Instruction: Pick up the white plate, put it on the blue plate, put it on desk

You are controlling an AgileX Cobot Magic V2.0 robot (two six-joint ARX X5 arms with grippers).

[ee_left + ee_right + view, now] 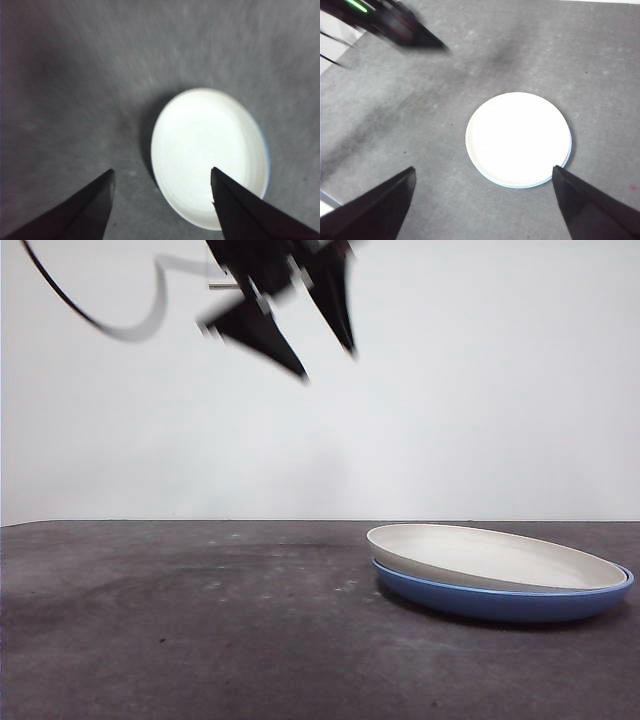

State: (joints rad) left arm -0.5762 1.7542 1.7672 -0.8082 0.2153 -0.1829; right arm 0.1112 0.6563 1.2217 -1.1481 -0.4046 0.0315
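Left gripper [161,176]: mine, jaws part open, empty, touching nothing; it hangs high over the desk with the white plate below and between the jaw tips. In the front view it is the blurred black shape at the top [290,325].

Right gripper [482,175]: mine too, jaws wide apart, empty, also well above the desk, looking down on the same stack.

White plate [495,555]: sits in the blue plate, tilted slightly, its left rim riding higher than its right. From above it hides nearly all of the plate beneath.

Blue plate [500,602]: flat on the desk, right of centre in the front view; only a thin blue crescent peeks out past the white rim in the right wrist view [565,161].

Desk [180,630]: dark grey, speckled, matte.

Handling, white plate: I judge it stiff, smooth, likely breakable, moderately heavy for its thin rim. Low sloping wall gives little to pinch.

Where to hold: the raised left rim, one jaw over and one under the lip, since a gap shows there.

Risk: the nested blue plate may drag or lift along.
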